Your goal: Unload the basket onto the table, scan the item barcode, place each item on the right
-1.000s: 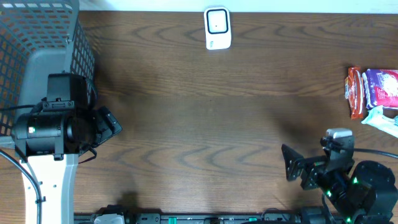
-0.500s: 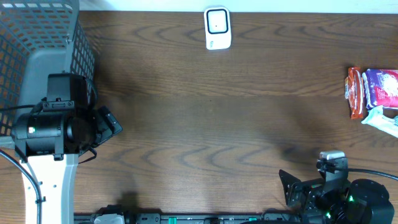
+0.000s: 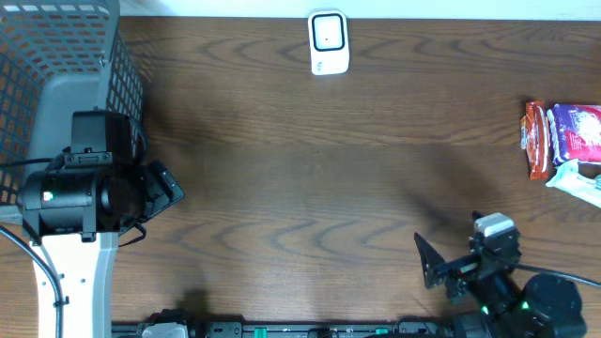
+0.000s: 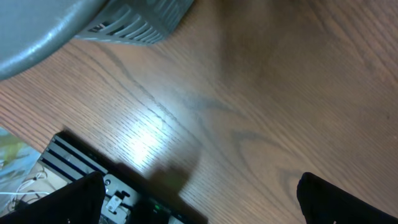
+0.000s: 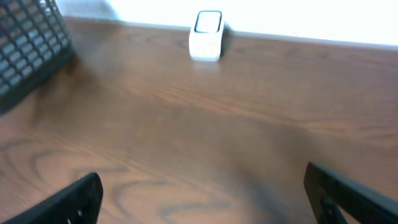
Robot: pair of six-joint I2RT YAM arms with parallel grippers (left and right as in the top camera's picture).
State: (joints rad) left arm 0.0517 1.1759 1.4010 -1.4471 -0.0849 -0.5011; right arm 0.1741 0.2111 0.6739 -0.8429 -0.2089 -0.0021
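Observation:
The items lie at the right edge of the table: a red packet (image 3: 536, 141), a purple packet (image 3: 576, 131) and a pale packet (image 3: 577, 181). The white scanner (image 3: 329, 42) stands at the far edge, and the right wrist view shows the scanner (image 5: 206, 42) straight ahead. My right gripper (image 3: 441, 272) hovers open near the front edge, well short of the items, nothing between its fingers (image 5: 68, 202). My left gripper (image 3: 161, 188) is open beside the basket, over bare wood, its fingers (image 4: 348, 199) wide apart. No barcode shows.
A grey mesh basket (image 3: 56, 56) fills the far left corner, and the left wrist view shows the basket's (image 4: 124, 18) lower corner. A black rail (image 4: 81, 165) runs along the table's front edge. Brown wood lies between the scanner and both arms.
My right arm has drawn back toward the front edge and slightly left, still open. The left arm and all objects have stayed put.

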